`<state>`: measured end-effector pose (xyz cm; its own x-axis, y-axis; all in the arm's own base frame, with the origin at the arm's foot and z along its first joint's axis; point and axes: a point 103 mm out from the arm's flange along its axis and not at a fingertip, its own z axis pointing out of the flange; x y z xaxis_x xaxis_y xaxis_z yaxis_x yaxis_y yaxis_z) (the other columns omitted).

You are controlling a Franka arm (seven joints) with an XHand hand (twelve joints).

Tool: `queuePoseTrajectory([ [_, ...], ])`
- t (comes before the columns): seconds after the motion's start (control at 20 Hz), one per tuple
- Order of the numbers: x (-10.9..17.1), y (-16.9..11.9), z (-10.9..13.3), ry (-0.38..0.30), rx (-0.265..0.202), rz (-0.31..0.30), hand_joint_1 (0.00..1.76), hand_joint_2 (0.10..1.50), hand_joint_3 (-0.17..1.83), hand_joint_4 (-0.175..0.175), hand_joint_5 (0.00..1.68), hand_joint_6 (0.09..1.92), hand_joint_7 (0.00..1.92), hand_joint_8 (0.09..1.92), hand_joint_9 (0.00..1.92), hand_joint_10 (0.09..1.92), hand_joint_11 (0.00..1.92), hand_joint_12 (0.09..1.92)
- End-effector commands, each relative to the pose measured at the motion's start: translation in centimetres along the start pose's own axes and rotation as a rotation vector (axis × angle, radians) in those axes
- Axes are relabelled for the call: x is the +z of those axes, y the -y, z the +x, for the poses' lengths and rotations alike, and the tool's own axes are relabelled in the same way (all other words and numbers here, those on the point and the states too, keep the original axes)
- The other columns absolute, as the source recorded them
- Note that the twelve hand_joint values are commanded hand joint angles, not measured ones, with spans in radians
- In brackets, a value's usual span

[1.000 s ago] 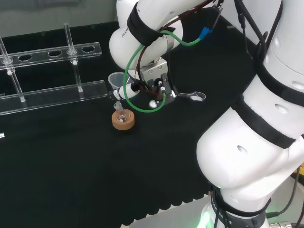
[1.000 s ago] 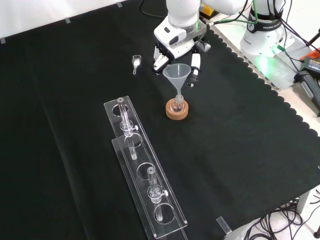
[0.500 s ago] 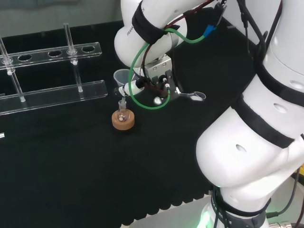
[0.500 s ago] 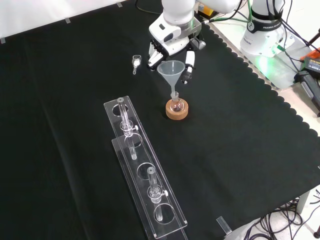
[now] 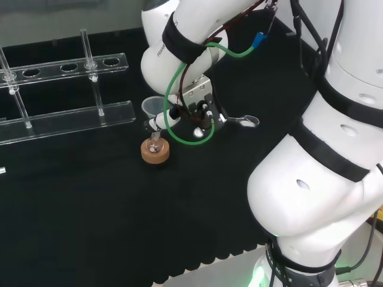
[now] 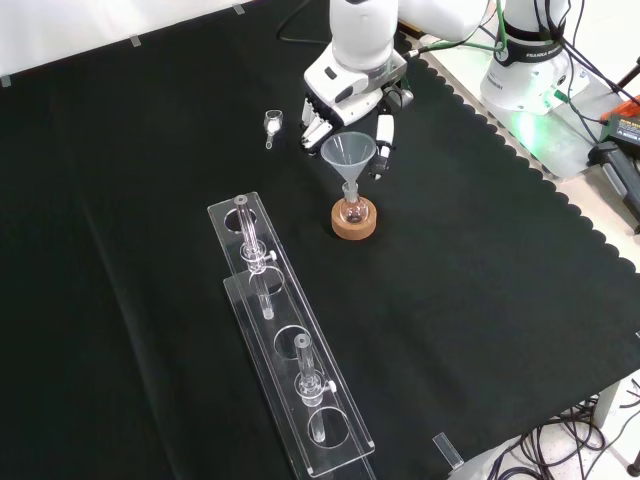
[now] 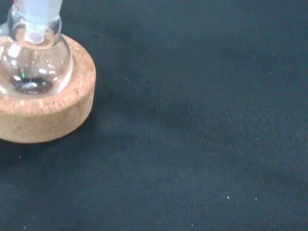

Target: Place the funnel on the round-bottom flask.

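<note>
A small round-bottom flask (image 6: 350, 210) sits upright in a cork ring (image 6: 355, 226) near the middle of the cloth. The clear funnel (image 6: 348, 156) stands over it, cone up, with its stem reaching down into the flask's neck. The black and white hand (image 6: 345, 100) comes in from above; its fingers (image 6: 312, 126) and thumb (image 6: 383, 150) flank the cone and pinch it. In the head view the funnel (image 5: 154, 107) sits left of the hand (image 5: 194, 113), above the flask (image 5: 155, 145). The wrist view shows the flask's bulb (image 7: 31, 67), the cork ring (image 7: 53, 115) and the funnel's stem (image 7: 37, 12) in the neck.
A long clear rack (image 6: 285, 350) with test tubes lies in front of the flask in the front view, and far left in the head view (image 5: 66, 113). A small clear scoop (image 6: 272, 123) lies left of the hand. The arm's white links (image 5: 323, 179) stand at right.
Half a second ago the hand had lifted the funnel slightly; now it has come back down with the funnel, and the stem sits lower in the flask's neck.
</note>
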<state>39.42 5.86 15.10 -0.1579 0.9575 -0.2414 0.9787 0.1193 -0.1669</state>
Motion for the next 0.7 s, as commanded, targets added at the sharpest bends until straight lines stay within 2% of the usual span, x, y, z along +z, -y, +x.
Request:
queuePoseTrajectory([
  [0.05,0.0,0.5,0.6,0.033,-0.055,0.007,0.33,1.01,0.40,-0.175,0.44,1.92,1.02,1.53,1.33,1.16,1.24,1.05],
  [0.1,-0.2,0.6,0.5,0.023,-0.065,0.019,0.27,0.97,0.41,-0.175,0.44,1.87,0.98,1.49,1.29,1.17,1.20,1.09],
  [0.15,-0.4,0.6,0.5,0.017,-0.071,0.031,0.21,0.92,0.43,-0.175,0.43,1.71,0.92,1.43,1.24,1.16,1.13,1.15],
  [0.25,-2.0,0.4,0.0,0.001,-0.069,0.063,0.09,0.76,0.39,-0.175,0.15,0.71,0.46,1.16,0.81,1.02,0.84,1.26],
  [0.3,-2.5,0.4,0.0,-0.003,-0.067,0.065,0.06,0.71,0.36,-0.175,0.08,0.37,0.27,1.07,0.62,0.97,0.70,1.32],
  [0.35,-3.4,0.4,-0.2,-0.014,-0.064,0.068,0.05,0.68,0.33,-0.175,0.04,0.19,0.14,0.96,0.44,0.96,0.55,1.38],
  [0.4,-3.8,0.5,-0.3,-0.019,-0.064,0.069,0.05,0.67,0.30,-0.175,0.02,0.09,0.07,0.86,0.30,0.98,0.43,1.43],
  [0.5,-4.2,0.5,-0.5,-0.026,-0.062,0.072,0.05,0.67,0.25,-0.175,0.00,0.09,0.02,0.65,0.11,1.01,0.28,1.48],
  [0.6,-4.4,0.6,-0.8,-0.037,-0.055,0.079,0.05,0.68,0.22,-0.175,0.00,0.09,0.00,0.51,0.03,1.02,0.19,1.51],
  [0.7,-4.9,0.5,-1.4,-0.057,-0.044,0.076,0.05,0.68,0.21,-0.175,0.00,0.09,0.00,0.45,0.01,1.00,0.15,1.52],
])
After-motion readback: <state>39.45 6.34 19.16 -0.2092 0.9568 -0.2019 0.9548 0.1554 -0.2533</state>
